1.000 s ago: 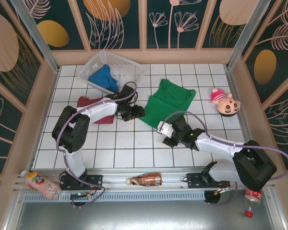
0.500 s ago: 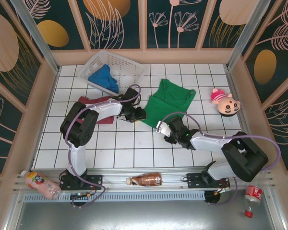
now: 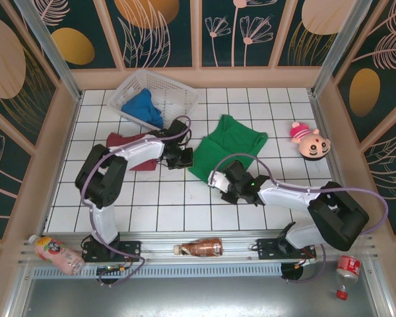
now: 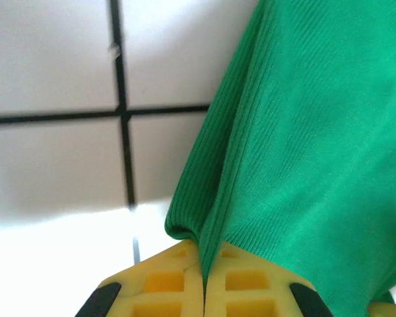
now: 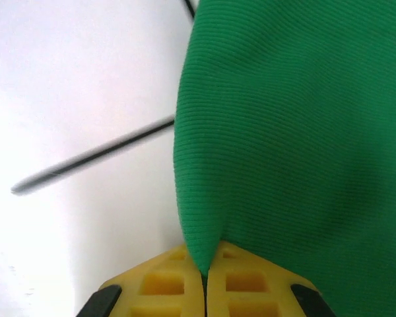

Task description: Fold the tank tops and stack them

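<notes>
The bright green tank top lies spread on the white tiled table at centre right. My left gripper is shut on its left near corner. In the left wrist view the yellow fingertips pinch a fold of ribbed green cloth. My right gripper is shut on the near hem, and the right wrist view shows green cloth caught between its closed pads. A maroon-red tank top lies partly under the left arm. The blue tank top sits in the white basket.
A pink plush toy rests at the far right. Bottles lie along the front rail at left, middle and right. Wooden walls enclose the table on three sides.
Both grippers have closed onto the green tank top's near edge. The right gripper has shifted left, and the cloth's near hem is drawn in slightly.
</notes>
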`<action>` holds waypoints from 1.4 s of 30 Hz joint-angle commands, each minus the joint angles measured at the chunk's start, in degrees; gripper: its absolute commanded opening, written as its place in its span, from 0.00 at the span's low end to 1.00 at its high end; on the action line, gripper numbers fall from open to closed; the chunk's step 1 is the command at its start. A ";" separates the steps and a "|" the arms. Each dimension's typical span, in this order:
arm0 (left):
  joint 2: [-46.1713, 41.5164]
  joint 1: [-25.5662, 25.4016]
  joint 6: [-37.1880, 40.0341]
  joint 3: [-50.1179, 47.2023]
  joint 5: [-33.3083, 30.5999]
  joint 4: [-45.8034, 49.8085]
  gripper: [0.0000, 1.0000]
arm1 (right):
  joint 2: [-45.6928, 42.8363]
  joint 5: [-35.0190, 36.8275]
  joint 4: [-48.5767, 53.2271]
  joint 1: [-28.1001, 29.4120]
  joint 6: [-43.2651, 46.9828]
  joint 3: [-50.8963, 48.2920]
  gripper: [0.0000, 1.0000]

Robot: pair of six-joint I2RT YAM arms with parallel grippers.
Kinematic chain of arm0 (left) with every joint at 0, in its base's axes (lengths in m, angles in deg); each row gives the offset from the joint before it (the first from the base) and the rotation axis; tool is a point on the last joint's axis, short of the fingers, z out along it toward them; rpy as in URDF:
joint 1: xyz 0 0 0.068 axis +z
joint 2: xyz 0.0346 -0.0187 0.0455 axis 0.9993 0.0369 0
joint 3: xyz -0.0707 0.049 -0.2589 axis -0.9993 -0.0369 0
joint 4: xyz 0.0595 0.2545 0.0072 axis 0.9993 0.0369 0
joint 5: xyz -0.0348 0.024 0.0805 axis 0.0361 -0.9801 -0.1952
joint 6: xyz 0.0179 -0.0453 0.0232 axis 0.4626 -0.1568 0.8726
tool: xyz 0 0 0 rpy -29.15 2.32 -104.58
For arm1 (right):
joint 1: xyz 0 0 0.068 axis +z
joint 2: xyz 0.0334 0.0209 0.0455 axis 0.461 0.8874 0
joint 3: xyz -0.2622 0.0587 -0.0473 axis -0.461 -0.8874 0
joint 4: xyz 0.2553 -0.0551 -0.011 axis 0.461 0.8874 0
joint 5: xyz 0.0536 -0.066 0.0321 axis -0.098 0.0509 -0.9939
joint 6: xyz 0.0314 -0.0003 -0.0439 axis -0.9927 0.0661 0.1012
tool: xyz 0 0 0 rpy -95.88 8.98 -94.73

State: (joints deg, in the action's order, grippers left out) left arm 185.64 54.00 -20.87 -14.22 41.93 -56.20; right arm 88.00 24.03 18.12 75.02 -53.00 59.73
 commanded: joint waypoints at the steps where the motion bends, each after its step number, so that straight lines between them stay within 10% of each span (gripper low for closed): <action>1: -6.66 -0.34 0.85 -2.49 -2.51 8.59 0.00 | -2.81 -7.42 6.72 2.74 -4.69 3.23 0.01; 11: -15.41 -0.36 -1.55 1.81 -2.49 16.76 0.04 | -6.56 -22.46 13.35 2.32 -13.38 11.22 0.01; 23: 3.60 -0.35 4.29 29.35 -4.43 19.72 0.08 | -5.33 -31.93 20.00 -19.17 -10.82 17.24 0.00; 42: 33.71 -0.08 3.71 58.78 -0.78 8.90 0.13 | 13.27 -12.04 12.99 -31.36 -5.56 24.30 0.02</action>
State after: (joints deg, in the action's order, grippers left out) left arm 216.51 53.71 -17.00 42.80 40.31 -42.38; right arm 98.36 5.86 33.38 44.27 -60.11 82.06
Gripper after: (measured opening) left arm 0.135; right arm 0.063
